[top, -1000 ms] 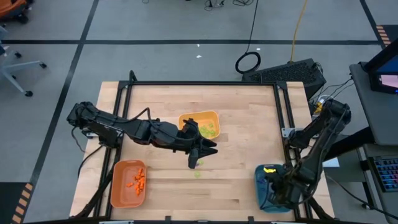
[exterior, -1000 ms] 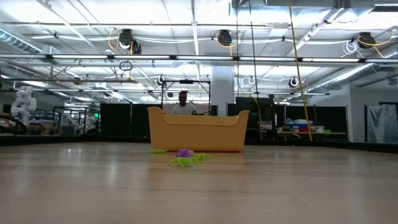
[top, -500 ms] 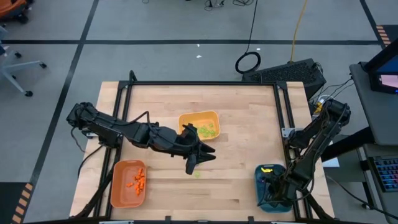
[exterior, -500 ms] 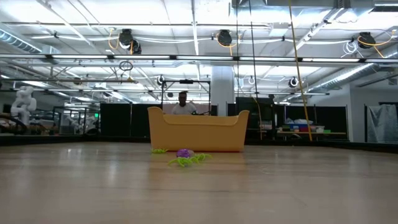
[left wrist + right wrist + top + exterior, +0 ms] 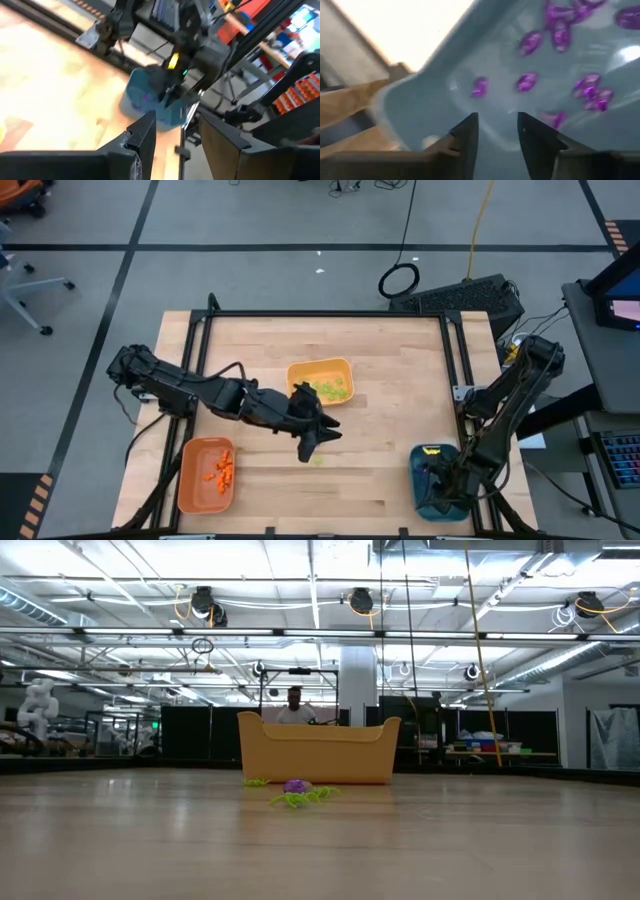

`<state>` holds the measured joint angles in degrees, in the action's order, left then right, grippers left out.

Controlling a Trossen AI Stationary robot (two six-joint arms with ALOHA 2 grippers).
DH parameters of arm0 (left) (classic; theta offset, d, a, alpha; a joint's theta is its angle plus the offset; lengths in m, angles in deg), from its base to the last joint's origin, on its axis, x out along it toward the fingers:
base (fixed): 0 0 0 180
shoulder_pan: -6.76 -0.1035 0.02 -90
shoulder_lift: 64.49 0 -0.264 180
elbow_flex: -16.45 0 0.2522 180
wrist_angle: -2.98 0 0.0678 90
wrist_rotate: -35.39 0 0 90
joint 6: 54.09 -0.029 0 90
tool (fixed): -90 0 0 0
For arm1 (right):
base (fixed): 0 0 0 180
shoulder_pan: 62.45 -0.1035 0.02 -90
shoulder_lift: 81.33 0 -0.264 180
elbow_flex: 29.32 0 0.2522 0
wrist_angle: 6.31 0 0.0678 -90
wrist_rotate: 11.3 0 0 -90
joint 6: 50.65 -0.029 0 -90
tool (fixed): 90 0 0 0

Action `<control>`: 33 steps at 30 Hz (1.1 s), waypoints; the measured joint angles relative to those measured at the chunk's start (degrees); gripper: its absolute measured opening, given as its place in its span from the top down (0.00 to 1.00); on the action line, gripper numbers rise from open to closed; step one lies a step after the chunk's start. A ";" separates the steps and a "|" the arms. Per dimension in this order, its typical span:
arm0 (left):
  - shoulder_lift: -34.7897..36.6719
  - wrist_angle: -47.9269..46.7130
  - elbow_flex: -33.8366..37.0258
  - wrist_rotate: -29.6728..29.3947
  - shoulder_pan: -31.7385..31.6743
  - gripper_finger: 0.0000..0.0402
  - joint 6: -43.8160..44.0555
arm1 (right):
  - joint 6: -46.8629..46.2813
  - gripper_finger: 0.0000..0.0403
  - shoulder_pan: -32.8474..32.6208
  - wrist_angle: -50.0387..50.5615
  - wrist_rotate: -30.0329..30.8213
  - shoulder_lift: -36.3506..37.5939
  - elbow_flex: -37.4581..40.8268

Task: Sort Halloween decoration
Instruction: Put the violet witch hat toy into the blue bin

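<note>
Purple pieces of Halloween decoration [image 5: 527,81] lie in the teal tray [image 5: 420,472] at the near right. My right gripper [image 5: 497,122] hangs open just over them, pointing steeply down, with nothing between its fingers. Light green pieces [image 5: 318,459] and one purple piece [image 5: 295,785] lie on the table in front of the yellow tray [image 5: 322,366]. My left gripper [image 5: 306,448] stands open above them, with nothing between its fingers [image 5: 175,127]. More green pieces [image 5: 335,389] fill the yellow tray, and orange pieces [image 5: 220,470] lie in the orange tray [image 5: 192,480].
A black frame [image 5: 320,313] runs along the table's far edge and down both sides. The right arm [image 5: 510,405] reaches in from the right edge. The bare wood between the yellow tray and the teal tray holds nothing.
My right gripper has sunk a little toward the teal tray.
</note>
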<state>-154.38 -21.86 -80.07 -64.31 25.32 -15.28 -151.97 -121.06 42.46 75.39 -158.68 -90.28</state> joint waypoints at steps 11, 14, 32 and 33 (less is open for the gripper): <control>-1.39 -29.80 0.07 -1.20 1.39 0.63 13.35 | 3.59 0.65 0.04 11.78 7.71 11.98 -9.66; -2.86 -30.09 1.88 -1.52 1.81 0.63 13.17 | 7.11 0.66 0.15 13.31 14.33 14.33 -12.63; -14.11 -15.68 8.16 -2.81 3.06 0.63 4.13 | 32.69 0.66 6.84 16.94 30.34 23.14 -16.81; -15.00 -15.31 8.24 -2.88 3.01 0.63 3.59 | 33.74 0.66 7.23 16.96 30.34 23.65 -16.81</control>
<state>-169.38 -37.16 -71.83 -67.19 28.33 -11.69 -118.23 -113.83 59.42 105.73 -135.03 -107.08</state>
